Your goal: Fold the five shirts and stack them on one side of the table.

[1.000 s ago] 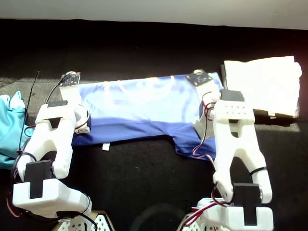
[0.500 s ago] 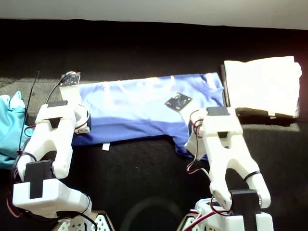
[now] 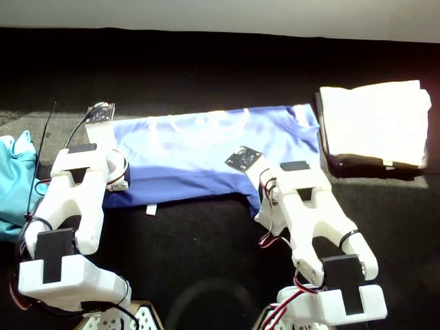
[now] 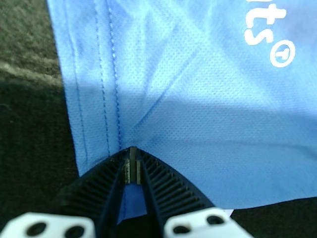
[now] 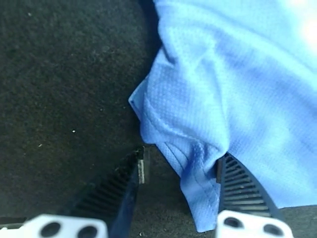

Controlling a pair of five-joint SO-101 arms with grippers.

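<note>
Mid-frame on the dark worktop (image 3: 206, 69), one blue shirt (image 3: 199, 155) spread flat. At the left edge, one teal shirt (image 3: 12, 179), bunched. Upper right, one folded white shirt (image 3: 371, 120) on one black garment (image 3: 357, 165). Left end effector (image 4: 132, 166) pinching the blue shirt's hem; right end effector (image 5: 181, 165) spread, straddling its lower-right corner.

Table (image 3: 206, 69): covered side to side with a dark, felt-like cloth (image 5: 59, 74). The nap is coarse and carries a few pale specks of lint. A band of sunlight (image 3: 41, 120) lies across the middle of the surface, with the far and near portions in shade. A pale strip (image 3: 220, 14) runs along the far edge, full width; whether it is wall or floor cannot be determined.
</note>
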